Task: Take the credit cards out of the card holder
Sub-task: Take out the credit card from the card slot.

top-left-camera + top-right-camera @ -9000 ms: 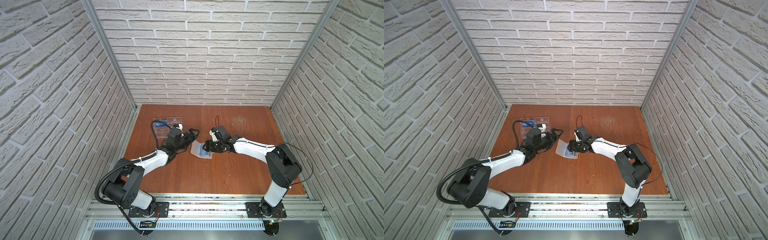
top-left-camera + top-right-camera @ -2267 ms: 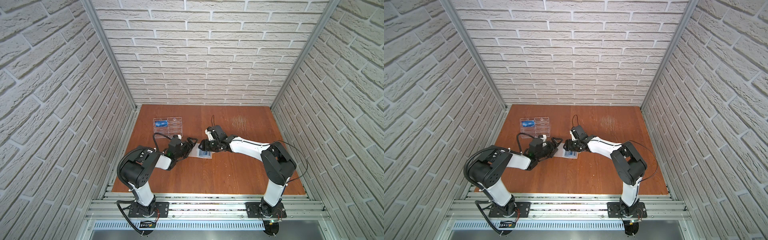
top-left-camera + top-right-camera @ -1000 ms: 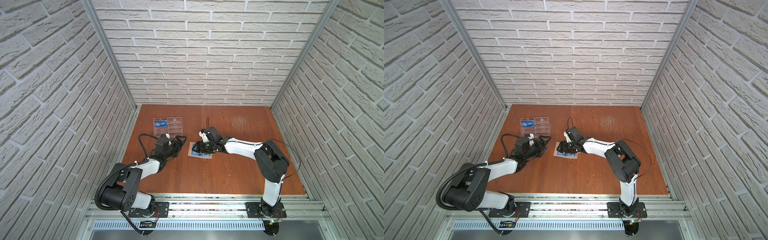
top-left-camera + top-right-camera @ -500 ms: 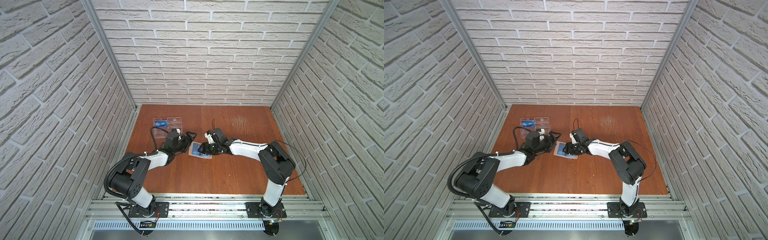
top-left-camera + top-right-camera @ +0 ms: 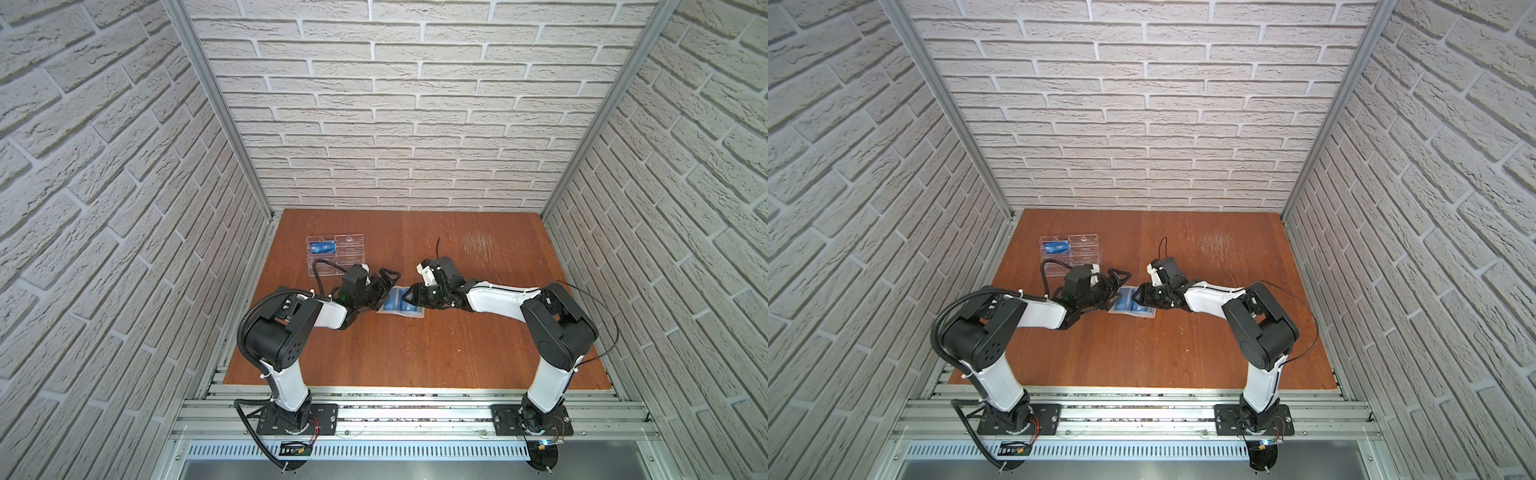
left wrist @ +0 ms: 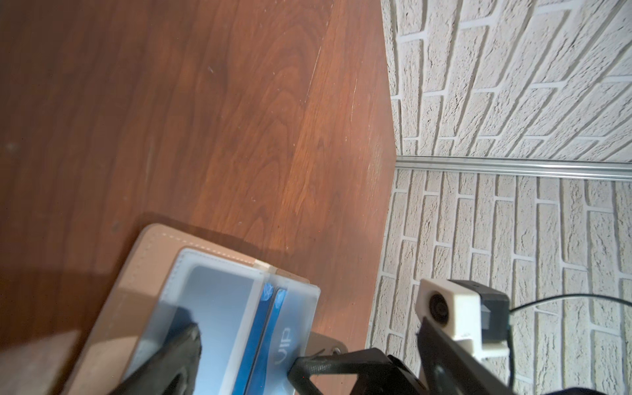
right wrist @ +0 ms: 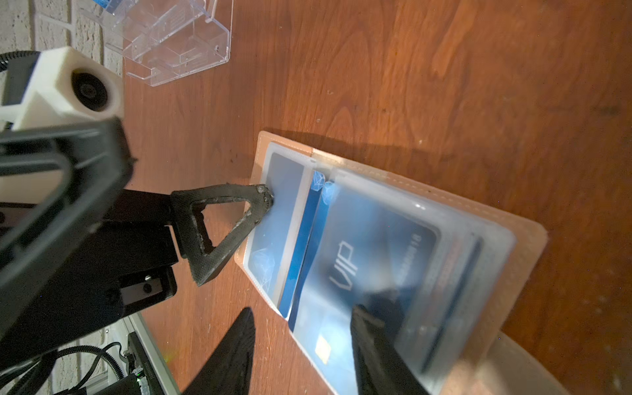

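The tan card holder (image 5: 400, 306) (image 5: 1130, 306) lies open on the table, its clear sleeve pages facing up. Blue credit cards sit in the sleeves: one marked VIP (image 7: 345, 260) (image 6: 283, 337), another under the far page (image 7: 284, 205). My left gripper (image 5: 384, 291) (image 6: 244, 352) is open, and one of its fingertips (image 7: 261, 196) presses on that far page. My right gripper (image 5: 409, 297) (image 7: 304, 338) has its jaws apart across the holder's near edge. One finger lies on the VIP page, the other hangs above the wood beside it.
A clear acrylic rack (image 5: 336, 253) (image 7: 178, 41) stands behind the left arm, with one blue card (image 5: 324, 248) in a slot. Brick walls close in the table on three sides. Bare wood stretches to the right and front of the holder.
My left gripper has come down onto the holder's page. The right gripper's jaws have narrowed.
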`<state>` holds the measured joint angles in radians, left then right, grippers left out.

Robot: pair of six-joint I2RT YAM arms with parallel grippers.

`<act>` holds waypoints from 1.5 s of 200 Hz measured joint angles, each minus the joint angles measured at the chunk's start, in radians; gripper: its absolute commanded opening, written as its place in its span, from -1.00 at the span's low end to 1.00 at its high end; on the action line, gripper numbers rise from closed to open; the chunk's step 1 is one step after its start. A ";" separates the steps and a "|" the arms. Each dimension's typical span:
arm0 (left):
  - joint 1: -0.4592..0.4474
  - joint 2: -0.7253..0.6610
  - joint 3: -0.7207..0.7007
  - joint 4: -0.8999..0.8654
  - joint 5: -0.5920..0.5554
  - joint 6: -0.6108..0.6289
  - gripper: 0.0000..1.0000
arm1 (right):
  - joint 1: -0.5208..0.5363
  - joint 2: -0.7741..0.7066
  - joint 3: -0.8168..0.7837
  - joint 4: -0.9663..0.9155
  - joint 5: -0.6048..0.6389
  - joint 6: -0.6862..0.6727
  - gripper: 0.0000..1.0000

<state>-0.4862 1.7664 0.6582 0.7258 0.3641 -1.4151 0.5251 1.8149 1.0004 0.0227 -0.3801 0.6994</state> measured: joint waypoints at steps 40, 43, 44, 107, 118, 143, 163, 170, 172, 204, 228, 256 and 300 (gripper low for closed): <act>-0.018 0.005 0.004 0.016 0.001 -0.001 0.90 | -0.009 -0.011 -0.032 0.037 -0.008 0.000 -0.08; -0.019 0.005 0.004 0.016 0.001 -0.001 0.90 | -0.010 -0.011 -0.033 0.039 -0.009 0.000 -0.09; -0.019 0.005 0.004 0.016 0.001 -0.001 0.90 | -0.010 -0.011 -0.034 0.040 -0.009 0.000 -0.09; -0.026 0.010 0.002 0.032 0.008 0.000 0.83 | -0.015 -0.012 -0.045 0.053 -0.012 -0.004 -0.18; -0.026 0.010 0.000 0.035 0.012 0.001 0.79 | -0.015 -0.012 -0.045 0.050 -0.010 -0.006 -0.19; -0.027 0.014 0.001 0.037 0.027 0.008 0.71 | -0.017 -0.013 -0.045 0.048 -0.010 -0.008 -0.20; -0.034 0.027 0.008 0.036 0.044 0.008 0.69 | -0.021 -0.013 -0.047 0.050 -0.016 -0.007 -0.22; -0.037 0.030 0.010 0.037 0.047 0.008 0.68 | -0.023 -0.014 -0.049 0.050 -0.019 -0.007 -0.23; -0.038 0.031 0.010 0.037 0.048 0.008 0.67 | -0.024 -0.014 -0.049 0.050 -0.019 -0.007 -0.23; -0.043 0.039 0.011 0.037 0.063 0.008 0.60 | -0.031 -0.014 -0.055 0.053 -0.025 -0.007 -0.29; -0.043 0.046 0.010 0.044 0.071 0.008 0.58 | -0.033 -0.014 -0.059 0.058 -0.028 -0.008 -0.32; -0.043 0.053 0.008 0.055 0.079 0.009 0.53 | -0.037 -0.014 -0.064 0.062 -0.029 -0.008 -0.36; -0.043 0.060 0.000 0.060 0.095 0.031 0.47 | -0.039 -0.018 -0.069 0.064 -0.027 -0.009 -0.39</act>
<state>-0.5289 1.8259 0.6586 0.7856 0.4591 -1.3846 0.4862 1.7966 0.9310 0.0864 -0.4076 0.6907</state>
